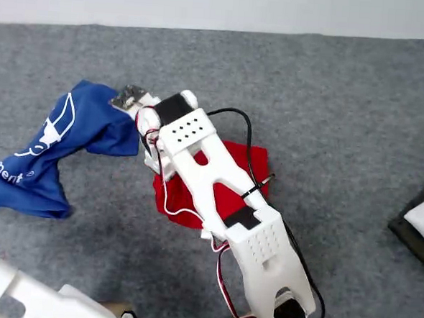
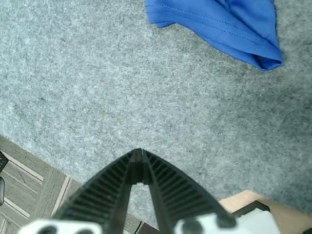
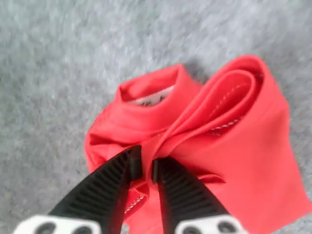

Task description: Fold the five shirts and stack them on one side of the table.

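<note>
Right gripper (image 3: 142, 163): jaws clamped on a fold of the red shirt (image 3: 234, 146), just beside the collar. There's a white label (image 3: 152, 100) inside the collar, with print too small to read.

High view: the red shirt (image 1: 253, 169) lies bunched at frame centre, mostly under my right arm (image 1: 218, 181), which runs up from the bottom right.

Left gripper (image 2: 141, 157): jaws together, nothing between them, over the grey table cover (image 2: 97, 87) near its edge. My left arm (image 1: 17, 291) is at the bottom left of the frame.

The blue shirt (image 1: 62, 142) is crumpled at left of frame, unfolded, and apart from the red one. It has white line art and lettering that's only partly visible, so I'm not reading it off.

A dark flat item (image 1: 418, 228) with something white on it sits at the right edge.
</note>
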